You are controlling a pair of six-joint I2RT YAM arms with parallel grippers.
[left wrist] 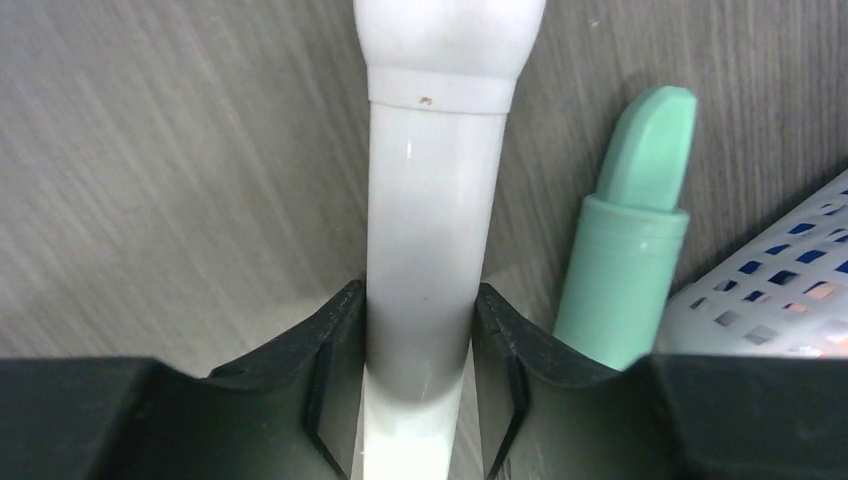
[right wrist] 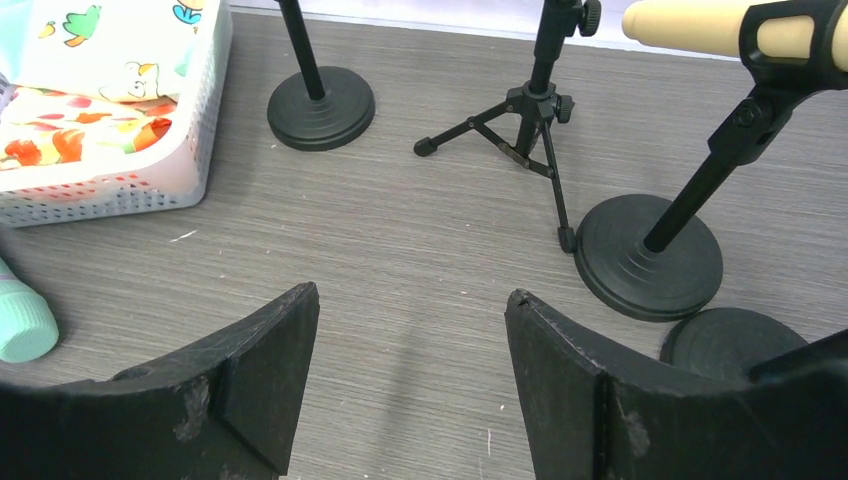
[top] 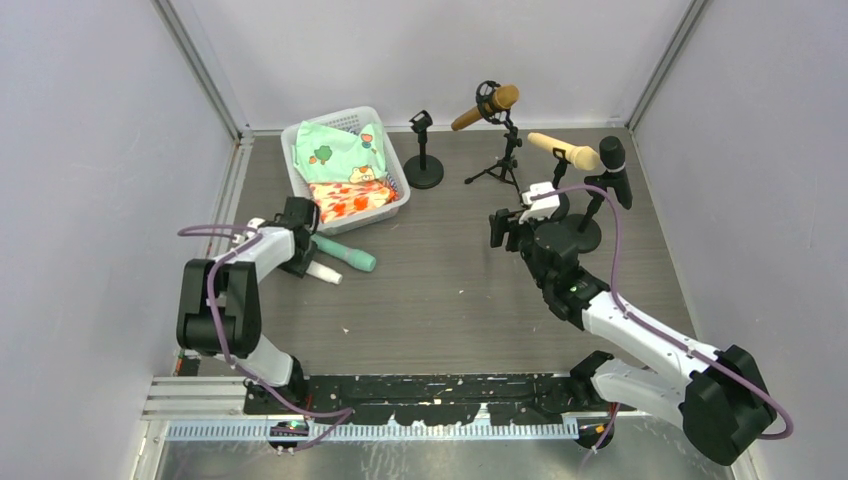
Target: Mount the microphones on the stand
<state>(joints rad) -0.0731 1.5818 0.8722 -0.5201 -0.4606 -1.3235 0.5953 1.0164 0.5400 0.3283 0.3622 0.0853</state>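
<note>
My left gripper point(top: 303, 262) is shut on a white microphone point(left wrist: 430, 200) that lies on the table beside a green microphone point(left wrist: 630, 240); both also show in the top view, the white one point(top: 325, 272) and the green one point(top: 345, 256). An orange microphone point(top: 485, 106) sits in the tripod stand point(top: 503, 160). A beige microphone point(top: 565, 151) sits in a round-base stand point(top: 585, 232). A black microphone point(top: 614, 165) stands at the far right. An empty round-base stand point(top: 423, 160) is at the back. My right gripper point(top: 508, 230) is open and empty above the table.
A white basket point(top: 393, 205) holding patterned cloths stands at the back left, just beyond the left gripper. The right wrist view shows the tripod's legs point(right wrist: 520, 150), three round bases point(right wrist: 647, 258) and the basket's wall point(right wrist: 120, 185).
</note>
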